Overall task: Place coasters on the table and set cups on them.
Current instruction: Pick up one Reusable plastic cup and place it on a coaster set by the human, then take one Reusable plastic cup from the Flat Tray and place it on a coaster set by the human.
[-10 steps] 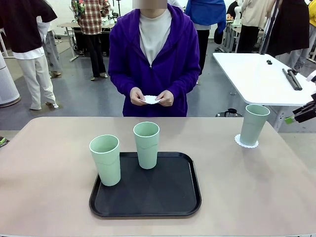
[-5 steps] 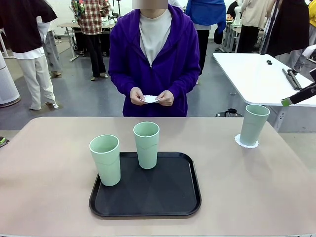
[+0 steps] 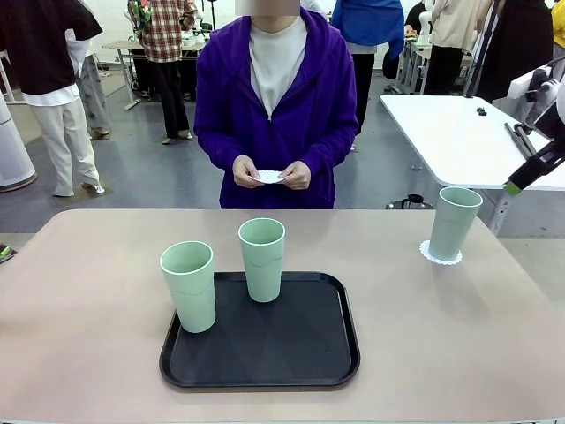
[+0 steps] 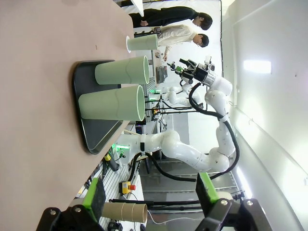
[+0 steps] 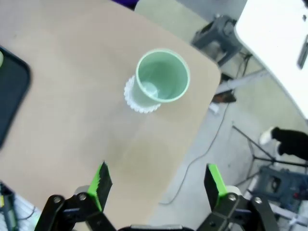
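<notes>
Above cup [image 5: 162,77], right jaws wide

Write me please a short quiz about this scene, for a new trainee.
1. How many cups stand on the black tray?
2. True or false: the cup at the far right of the table stands on a coaster.
3. What do the person's hands hold? A) a cup B) a white coaster C) a spoon
Key: 1) two 2) true 3) B
</notes>
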`<state>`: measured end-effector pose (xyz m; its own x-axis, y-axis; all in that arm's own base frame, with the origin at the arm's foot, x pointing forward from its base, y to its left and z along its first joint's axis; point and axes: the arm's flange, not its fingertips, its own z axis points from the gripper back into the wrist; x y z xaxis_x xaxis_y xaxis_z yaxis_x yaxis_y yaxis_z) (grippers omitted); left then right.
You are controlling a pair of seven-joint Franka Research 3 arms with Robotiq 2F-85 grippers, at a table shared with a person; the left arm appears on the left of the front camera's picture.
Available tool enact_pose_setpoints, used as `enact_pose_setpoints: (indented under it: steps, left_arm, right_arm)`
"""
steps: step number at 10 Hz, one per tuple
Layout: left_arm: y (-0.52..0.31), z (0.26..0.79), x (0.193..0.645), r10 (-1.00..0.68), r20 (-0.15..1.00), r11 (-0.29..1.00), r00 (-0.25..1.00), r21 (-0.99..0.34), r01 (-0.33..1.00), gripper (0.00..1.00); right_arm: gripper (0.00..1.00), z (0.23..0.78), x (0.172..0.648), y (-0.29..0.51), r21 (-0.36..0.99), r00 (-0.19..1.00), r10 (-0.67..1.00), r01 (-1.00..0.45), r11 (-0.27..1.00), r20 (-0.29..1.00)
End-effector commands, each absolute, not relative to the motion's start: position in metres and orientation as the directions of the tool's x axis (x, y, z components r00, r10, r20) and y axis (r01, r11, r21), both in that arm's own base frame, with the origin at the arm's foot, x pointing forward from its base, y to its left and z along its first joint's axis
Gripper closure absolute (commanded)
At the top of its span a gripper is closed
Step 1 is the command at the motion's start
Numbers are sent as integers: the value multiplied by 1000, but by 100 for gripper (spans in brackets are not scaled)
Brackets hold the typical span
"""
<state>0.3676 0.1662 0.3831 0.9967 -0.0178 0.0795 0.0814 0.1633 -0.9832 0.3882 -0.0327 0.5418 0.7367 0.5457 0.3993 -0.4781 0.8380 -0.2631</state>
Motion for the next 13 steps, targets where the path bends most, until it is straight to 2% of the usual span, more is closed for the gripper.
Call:
enact_pose_setpoints:
  steps: [1, 2, 3, 13]
  left_arm:
    - [169, 385, 367, -21, 97, 151, 995, -984, 99, 0]
    - [169, 385, 367, -21, 97, 151, 995, -984, 99, 0]
    - [169, 385, 367, -21, 97, 151, 995, -984, 99, 0]
    - [169, 385, 367, -21, 97, 151, 995, -984, 99, 0]
  right_arm:
    - [0, 546, 394, -32, -222, 772, 538, -490, 843, 338]
    - [0, 544, 401, -34, -193, 792, 522, -485, 853, 318]
    - [0, 541, 388, -29, -252, 751, 549, -488, 836, 367]
    - [0, 541, 388, -29, -252, 751, 549, -488, 836, 367]
